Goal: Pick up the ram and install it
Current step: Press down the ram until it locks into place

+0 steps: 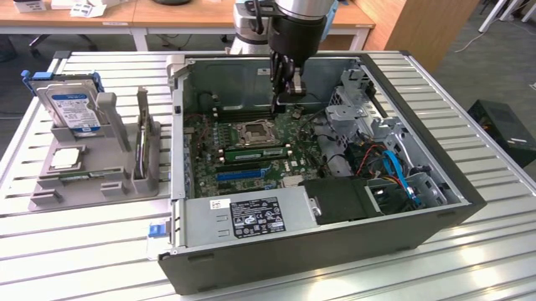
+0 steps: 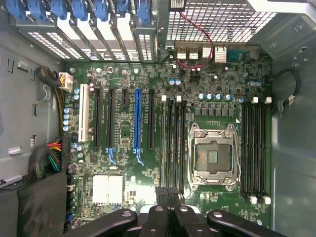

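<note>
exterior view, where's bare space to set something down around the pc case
Free: the slatted table in front of the grey parts holder, and the strip along the exterior view's right of the case. Crowded: the holder, which carries a hard drive, and the case interior, where the shut gripper hangs above the motherboard beside the drive cage.

Slatted metal desk (image 1: pixel 75 251) is carrying two things directly. An open PC case (image 1: pixel 335 251) is lying on its side w/ motherboard facing up, and a grey parts holder (image 1: pixel 100 188) is sitting just beside it, toward the exterior view's left.
</note>
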`<action>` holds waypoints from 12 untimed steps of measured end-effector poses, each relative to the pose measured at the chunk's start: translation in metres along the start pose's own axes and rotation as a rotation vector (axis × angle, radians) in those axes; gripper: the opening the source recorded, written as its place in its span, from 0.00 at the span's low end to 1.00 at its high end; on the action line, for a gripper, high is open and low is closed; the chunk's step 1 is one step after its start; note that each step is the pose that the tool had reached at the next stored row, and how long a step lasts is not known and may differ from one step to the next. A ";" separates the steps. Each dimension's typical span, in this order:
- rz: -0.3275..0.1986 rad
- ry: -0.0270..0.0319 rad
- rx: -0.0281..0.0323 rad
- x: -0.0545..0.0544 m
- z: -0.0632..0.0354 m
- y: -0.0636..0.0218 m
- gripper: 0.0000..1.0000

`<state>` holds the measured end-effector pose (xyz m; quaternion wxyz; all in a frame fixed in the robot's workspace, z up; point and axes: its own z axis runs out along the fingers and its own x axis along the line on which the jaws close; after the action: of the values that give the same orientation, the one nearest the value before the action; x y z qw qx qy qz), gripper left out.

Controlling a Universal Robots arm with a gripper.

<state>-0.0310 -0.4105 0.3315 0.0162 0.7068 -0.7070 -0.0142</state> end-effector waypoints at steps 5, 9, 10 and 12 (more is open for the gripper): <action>0.000 0.0000 0.0000 0.000 -0.0004 -0.0096 0.11; 0.000 -0.0001 0.0000 0.000 -0.0006 -0.0157 0.11; 0.000 -0.0001 0.0000 0.000 -0.0007 -0.0161 0.11; 0.000 -0.0001 0.0000 0.000 -0.0007 -0.0162 0.11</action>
<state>-0.0148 -0.4105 0.3315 0.0162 0.7067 -0.7072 -0.0143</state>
